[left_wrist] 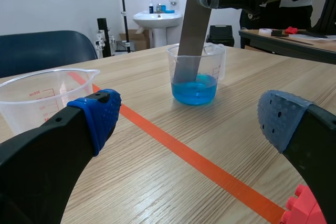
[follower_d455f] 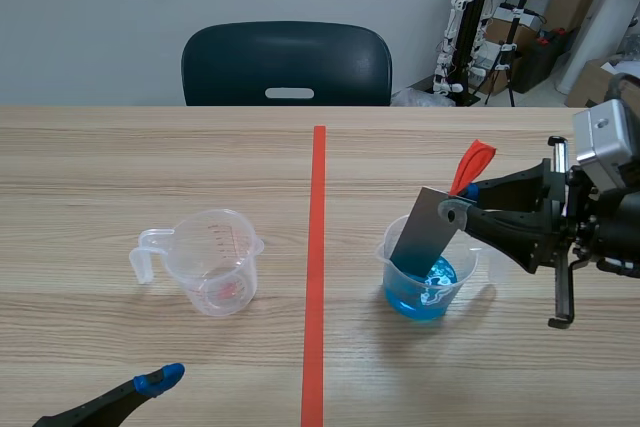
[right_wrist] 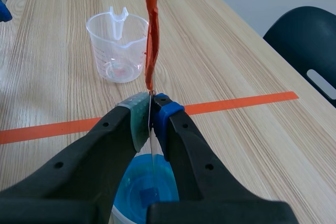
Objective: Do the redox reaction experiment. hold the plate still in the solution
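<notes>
So on the left, the left gripper (left_wrist: 191, 121) is sitting low over the table with its fingers spread wide, gripping nothing. Just ahead of it, the empty measuring cup (follower_d455f: 212, 262) is standing near the tape line (follower_d455f: 314, 277). Past the line, the metal plate (follower_d455f: 422, 227) is leaning in the cup of blue solution (follower_d455f: 428, 287) with its lower end dipping into the liquid. The right gripper (follower_d455f: 462, 209) is pinching its top edge tight, just under the orange tag (follower_d455f: 472, 165). Looks like the soak step is underway. Next move's basically no move: firm clamp, steady arm, not tipping the cup.
</notes>
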